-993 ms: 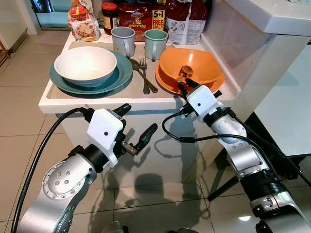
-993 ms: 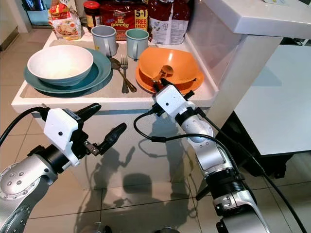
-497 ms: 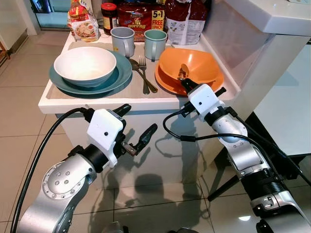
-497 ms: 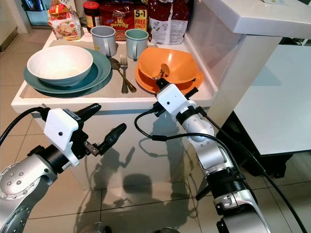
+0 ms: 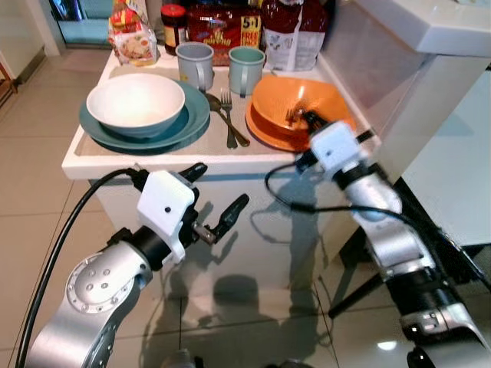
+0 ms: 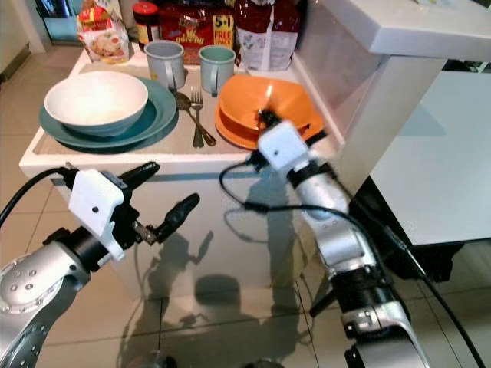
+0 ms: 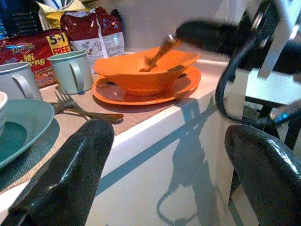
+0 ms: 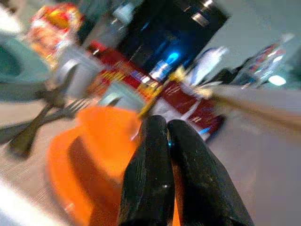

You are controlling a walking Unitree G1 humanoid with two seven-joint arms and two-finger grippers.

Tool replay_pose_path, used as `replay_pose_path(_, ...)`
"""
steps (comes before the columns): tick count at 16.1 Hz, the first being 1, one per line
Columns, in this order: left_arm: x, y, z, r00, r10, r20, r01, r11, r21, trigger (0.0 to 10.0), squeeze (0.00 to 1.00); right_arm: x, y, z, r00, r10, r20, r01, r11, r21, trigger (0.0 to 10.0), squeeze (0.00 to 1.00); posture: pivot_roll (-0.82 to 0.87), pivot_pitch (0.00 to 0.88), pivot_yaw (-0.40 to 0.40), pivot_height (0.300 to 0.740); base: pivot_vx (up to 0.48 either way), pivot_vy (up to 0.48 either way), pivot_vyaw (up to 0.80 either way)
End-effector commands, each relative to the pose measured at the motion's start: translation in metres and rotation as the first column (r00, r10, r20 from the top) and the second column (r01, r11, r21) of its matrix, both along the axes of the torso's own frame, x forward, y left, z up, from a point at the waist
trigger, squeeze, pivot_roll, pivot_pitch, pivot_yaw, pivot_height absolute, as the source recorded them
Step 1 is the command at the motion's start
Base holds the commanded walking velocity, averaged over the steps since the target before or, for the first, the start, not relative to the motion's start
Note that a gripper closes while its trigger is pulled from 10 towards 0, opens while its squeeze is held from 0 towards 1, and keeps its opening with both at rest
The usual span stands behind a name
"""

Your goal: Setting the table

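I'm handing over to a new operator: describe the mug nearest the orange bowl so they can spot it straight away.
On the white counter, look along the back row in front of the red food packets, where two mugs stand side by side. The one you want is the pale green mug, behind and to the left of the orange bowl. Its neighbour, the grey-blue mug, stands behind the teal plate instead.

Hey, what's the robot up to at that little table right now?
It's setting the table. The right gripper has its fingers shut on a spoon whose bowl sits down in the orange bowl, stacked on an orange plate. The left gripper hangs open in front of the table edge. Another spoon and a fork lie beside the white bowl.
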State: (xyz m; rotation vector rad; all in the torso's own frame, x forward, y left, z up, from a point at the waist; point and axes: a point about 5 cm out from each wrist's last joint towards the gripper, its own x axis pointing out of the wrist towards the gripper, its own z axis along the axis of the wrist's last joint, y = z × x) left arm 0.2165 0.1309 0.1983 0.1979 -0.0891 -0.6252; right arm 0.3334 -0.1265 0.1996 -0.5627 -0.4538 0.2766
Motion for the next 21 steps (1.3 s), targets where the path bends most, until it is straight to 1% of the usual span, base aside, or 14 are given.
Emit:
replay_pose_path(1, -0.002, -0.005, 0.003, 1.0, -0.03, 0.011, 0.03, 1.0, 0.0, 10.0, 0.0, -0.003, -0.006, 0.004, 0.999, -0.03, 0.02, 0.03, 0.999, -0.009, 0.0, 0.0, 0.07, 0.04, -0.042, 0.74, 0.0, 0.0, 0.0)
replay_pose_path(4, -0.001, -0.006, 0.003, 0.999, -0.032, 0.009, 0.032, 0.999, -0.001, 10.0, 0.0, -0.008, -0.005, 0.006, 0.999, -0.03, 0.031, 0.03, 0.999, -0.009, 0.0, 0.0, 0.06, 0.043, -0.043, 0.74, 0.0, 0.0, 0.0)
replay_pose_path(7, 0.0, -0.005, 0.004, 1.0, -0.015, 0.022, 0.015, 1.0, -0.001, 10.0, 0.0, -0.014, -0.006, 0.015, 0.996, -0.019, 0.083, 0.019, 1.0, 0.01, 0.0, 0.0, 0.06, 0.043, -0.047, 0.74, 0.0, 0.0, 0.0)
replay_pose_path(8, 0.003, -0.003, 0.005, 0.999, 0.012, 0.033, -0.012, 1.0, 0.001, 10.0, 0.0, -0.017, -0.005, 0.02, 0.994, -0.007, 0.109, 0.005, 1.0, 0.018, 0.0, 0.0, 0.06, 0.042, -0.049, 0.74, 0.0, 0.0, 0.0)
replay_pose_path(9, 0.013, 0.002, 0.005, 0.992, 0.107, 0.064, -0.11, 0.993, 0.034, 10.0, 0.0, -0.024, -0.003, 0.029, 0.987, 0.025, 0.16, -0.033, 0.998, 0.049, 0.0, 0.0, 0.06, 0.044, -0.051, 0.74, 0.0, 0.0, 0.0)
replay_pose_path(10, 0.022, 0.008, 0.004, 0.977, 0.193, 0.095, -0.198, 0.979, 0.048, 10.0, 0.0, -0.035, 0.0, 0.036, 0.977, 0.051, 0.208, -0.066, 0.995, 0.068, 0.0, 0.0, 0.05, 0.043, -0.052, 0.74, 0.0, 0.0, 0.0)
replay_pose_path(11, 0.027, 0.009, 0.005, 0.966, 0.231, 0.112, -0.236, 0.971, 0.029, 10.0, 0.0, -0.046, 0.002, 0.037, 0.969, 0.073, 0.235, -0.092, 0.993, 0.072, 0.0, 0.0, 0.05, 0.045, -0.049, 0.74, 0.0, 0.0, 0.0)
replay_pose_path(13, 0.029, 0.005, 0.008, 0.965, 0.228, 0.129, -0.23, 0.973, -0.005, 10.0, 0.0, -0.057, 0.003, 0.036, 0.962, 0.084, 0.258, -0.103, 0.993, 0.061, 0.0, 0.0, 0.04, 0.045, -0.043, 0.74, 0.0, 0.0, 0.0)
replay_pose_path(14, 0.029, 0.004, 0.008, 0.966, 0.23, 0.117, -0.23, 0.973, -0.021, 10.0, 0.0, -0.061, 0.002, 0.033, 0.962, 0.088, 0.258, -0.104, 0.993, 0.052, 0.0, 0.0, 0.04, 0.045, -0.04, 0.74, 0.0, 0.0, 0.0)
replay_pose_path(15, 0.029, 0.004, 0.007, 0.967, 0.228, 0.115, -0.226, 0.974, -0.024, 10.0, 0.0, -0.066, 0.002, 0.028, 0.963, 0.094, 0.253, -0.104, 0.994, 0.027, 1.5, 0.0, 0.04, 0.045, -0.04, 0.74, 0.0, 0.0, 0.0)
replay_pose_path(16, 0.028, 0.003, 0.007, 0.967, 0.219, 0.127, -0.219, 0.976, -0.018, 10.0, 0.0, -0.069, 0.001, 0.025, 0.964, 0.1, 0.247, -0.106, 0.994, 0.011, 10.0, 0.0, 0.03, 0.045, -0.038, 0.74, 0.0, 0.0, 0.0)
replay_pose_path(18, 0.026, 0.003, 0.006, 0.968, 0.212, 0.131, -0.212, 0.977, -0.01, 10.0, 0.0, -0.078, 0.003, 0.019, 0.964, 0.141, 0.226, -0.145, 0.989, 0.002, 10.0, 0.0, 0.04, 0.046, -0.039, 0.74, 0.0, -0.24, 0.0)
replay_pose_path(19, 0.025, 0.008, 0.006, 0.966, 0.219, 0.14, -0.221, 0.975, 0.0, 10.0, 0.0, -0.089, 0.007, 0.018, 0.953, 0.208, 0.222, -0.214, 0.977, 0.003, 10.0, 0.0, 0.04, 0.047, -0.041, 0.74, 0.0, -0.48, 0.0)
replay_pose_path(21, 0.024, 0.012, 0.006, 0.964, 0.227, 0.139, -0.23, 0.973, 0.007, 10.0, 0.0, -0.095, 0.008, 0.021, 0.944, 0.226, 0.24, -0.234, 0.972, 0.007, 10.0, 0.0, 0.04, 0.048, -0.041, 0.74, 0.0, -0.48, 0.0)
